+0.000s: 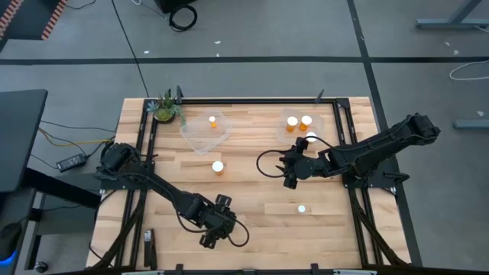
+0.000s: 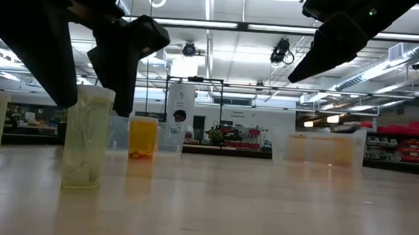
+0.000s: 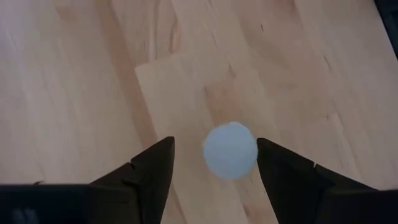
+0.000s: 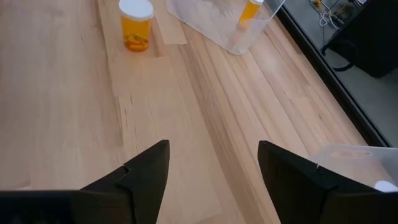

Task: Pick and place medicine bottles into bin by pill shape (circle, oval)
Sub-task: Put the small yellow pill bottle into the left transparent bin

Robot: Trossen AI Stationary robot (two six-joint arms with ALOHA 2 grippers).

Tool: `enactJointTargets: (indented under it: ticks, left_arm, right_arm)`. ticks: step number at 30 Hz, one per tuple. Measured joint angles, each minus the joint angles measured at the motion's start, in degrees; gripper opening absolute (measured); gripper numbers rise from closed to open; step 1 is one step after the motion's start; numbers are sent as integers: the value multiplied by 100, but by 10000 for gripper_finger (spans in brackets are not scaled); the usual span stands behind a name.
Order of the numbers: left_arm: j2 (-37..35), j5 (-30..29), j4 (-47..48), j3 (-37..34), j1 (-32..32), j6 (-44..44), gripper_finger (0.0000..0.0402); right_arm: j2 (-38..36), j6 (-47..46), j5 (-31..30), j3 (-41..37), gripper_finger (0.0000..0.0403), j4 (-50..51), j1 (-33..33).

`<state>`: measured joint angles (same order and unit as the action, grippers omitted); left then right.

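Left tool (image 3: pixel 214 163): released, poised straddling a white-capped bottle (image 3: pixel 231 150) upright on the tabletop (image 3: pixel 74 93), apparently for pickup. Right tool (image 4: pixel 213 165): released, empty, hovering mid-tabletop near the bins.

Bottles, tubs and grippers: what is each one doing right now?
Left gripper: open, over a capped bottle.
Right gripper: open, empty.
Middle bottle: upright on table.
Front bottle: upright on table.
Left tub: holds one bottle.
Right tub: holds bottles.

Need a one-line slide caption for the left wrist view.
Left claw open above a white-capped medicine bottle standing upright on the wooden table, seen cap-on from above.
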<state>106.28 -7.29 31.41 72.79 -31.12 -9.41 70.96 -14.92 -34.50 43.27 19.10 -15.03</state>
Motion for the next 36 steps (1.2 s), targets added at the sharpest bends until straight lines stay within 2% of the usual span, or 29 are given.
enactJointTargets:
  ticks: [18,36]
  left_arm:
    - [-4,1,8,0,1,0,131]
    - [-9,2,12,0,20,17,128]
  right_arm:
    - [0,7,0,0,252,3,0]
    - [0,11,0,0,252,3,0]
